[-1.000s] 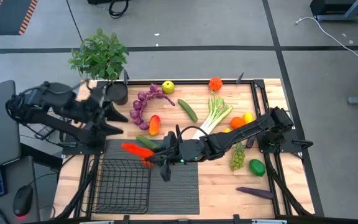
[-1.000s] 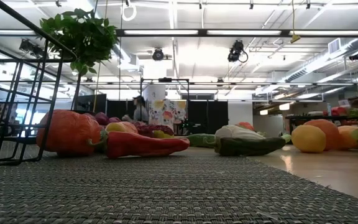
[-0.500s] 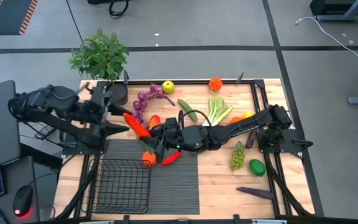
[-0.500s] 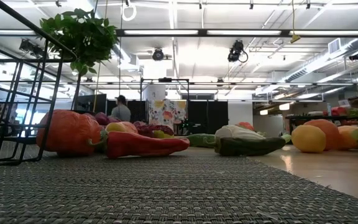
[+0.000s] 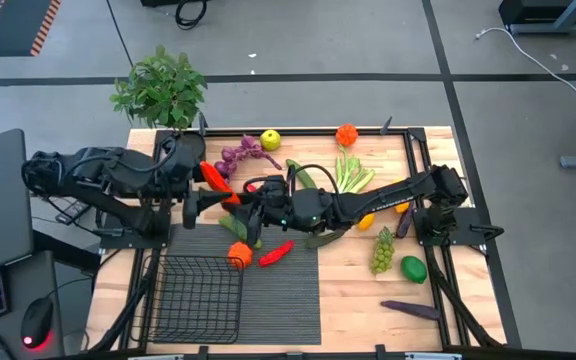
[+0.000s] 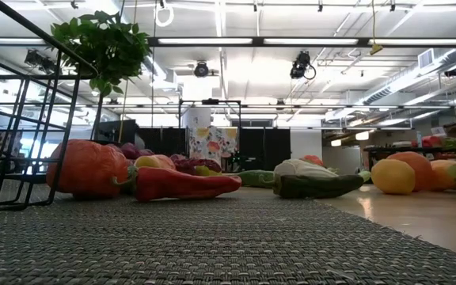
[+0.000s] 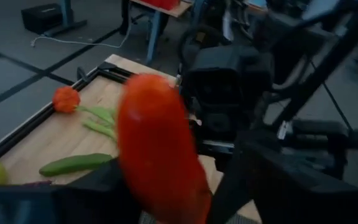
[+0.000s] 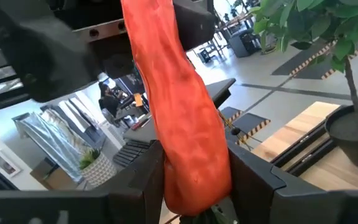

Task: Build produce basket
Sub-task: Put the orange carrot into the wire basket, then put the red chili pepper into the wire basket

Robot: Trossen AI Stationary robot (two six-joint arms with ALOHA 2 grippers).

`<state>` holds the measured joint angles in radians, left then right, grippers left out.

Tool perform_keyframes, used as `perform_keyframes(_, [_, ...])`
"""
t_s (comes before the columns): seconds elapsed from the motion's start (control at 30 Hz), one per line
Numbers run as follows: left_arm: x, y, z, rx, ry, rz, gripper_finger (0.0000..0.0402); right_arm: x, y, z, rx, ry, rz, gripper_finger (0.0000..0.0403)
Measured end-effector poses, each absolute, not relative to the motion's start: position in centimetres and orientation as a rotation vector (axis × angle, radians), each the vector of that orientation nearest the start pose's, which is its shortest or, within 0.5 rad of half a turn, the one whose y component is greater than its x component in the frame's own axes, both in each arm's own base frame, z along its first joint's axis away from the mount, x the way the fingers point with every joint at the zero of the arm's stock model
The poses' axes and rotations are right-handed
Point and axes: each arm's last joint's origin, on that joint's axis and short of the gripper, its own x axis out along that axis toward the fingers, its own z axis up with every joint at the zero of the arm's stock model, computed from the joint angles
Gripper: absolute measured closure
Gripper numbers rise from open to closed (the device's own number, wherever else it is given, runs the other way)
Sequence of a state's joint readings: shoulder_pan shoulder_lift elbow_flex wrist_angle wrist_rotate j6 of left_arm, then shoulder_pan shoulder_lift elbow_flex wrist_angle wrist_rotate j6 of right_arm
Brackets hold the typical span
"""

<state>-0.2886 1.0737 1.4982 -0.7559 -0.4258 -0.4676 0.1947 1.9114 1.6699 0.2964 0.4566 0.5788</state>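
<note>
A long, orange-red toy carrot (image 8: 179, 112) is in the air above the rear left part of the wooden table (image 5: 348, 300), between the two arms. It is tilted and its skin is glossy and a little wrinkled. The right gripper (image 5: 243, 203) reaches across the table to it and is closed on the carrot, with one dark finger on each side of its lower part. The left gripper (image 5: 196, 192) is at the same carrot from the other side. The carrot fills the middle of the left wrist view, but I cannot tell if this gripper already presses on it.

The shallow square black wire-mesh basket (image 5: 158, 300) stands at the front left, on the flat dark ribbed mat (image 5: 293, 300). No produce is visible inside it. A round orange-red pepper (image 5: 239, 255) lies just beside the rear corner of the basket, and a long red pepper (image 5: 275, 252) lies near it on the mat. The purple grapes (image 5: 230, 160), the cucumber (image 5: 302, 176) and the green grapes (image 5: 382, 250) lie on the bare wood.
</note>
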Motion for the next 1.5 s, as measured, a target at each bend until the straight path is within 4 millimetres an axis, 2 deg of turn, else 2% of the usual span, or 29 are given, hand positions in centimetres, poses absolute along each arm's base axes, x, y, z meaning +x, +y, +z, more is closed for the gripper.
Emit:
perform_keyframes(0.27, [17.3, -3.9, 45.8, -0.407, 0.294, 0.242, 0.0315, 44.8, 7.5, 35.5, 0.577, -0.103, -0.239, 0.0238])
perform_keyframes(0.4, [16.9, -4.0, 45.2, -0.46, 0.374, 0.208, 0.0342, 44.8, 7.6, 35.1, 0.562, -0.04, -0.201, 0.0216])
perform_keyframes(0.67, [15.0, -4.2, 43.6, -0.478, 0.588, 0.196, 0.0318, 44.1, 8.2, 33.9, 0.52, 0.169, -0.146, 0.0156])
perform_keyframes(0.83, [14.8, -4.8, 43.3, -0.542, 0.697, 0.043, 0.0325, 42.1, 8.0, 33.9, 0.534, 0.397, -0.099, 0.0148])
perform_keyframes(0.93, [15.3, -5.6, 42.9, -0.554, 0.761, -0.011, 0.0326, 40.8, 7.8, 33.9, 0.542, 0.509, -0.105, 0.015])
perform_keyframes(1.27, [17.7, -10.0, 38.6, -0.405, 1.164, -0.001, 0.0281, 37.1, 7.1, 34.9, 0.42, 0.713, -0.142, 0.0151])
perform_keyframes(1.37, [18.5, -11.0, 37.2, -0.347, 1.266, 0.039, 0.0252, 36.3, 6.9, 35.4, 0.383, 0.733, -0.137, 0.0151])
perform_keyframes(1.5, [19.8, -12.0, 35.9, -0.33, 1.354, 0.052, 0.0192, 35.3, 6.7, 36.1, 0.365, 0.742, -0.143, 0.0151])
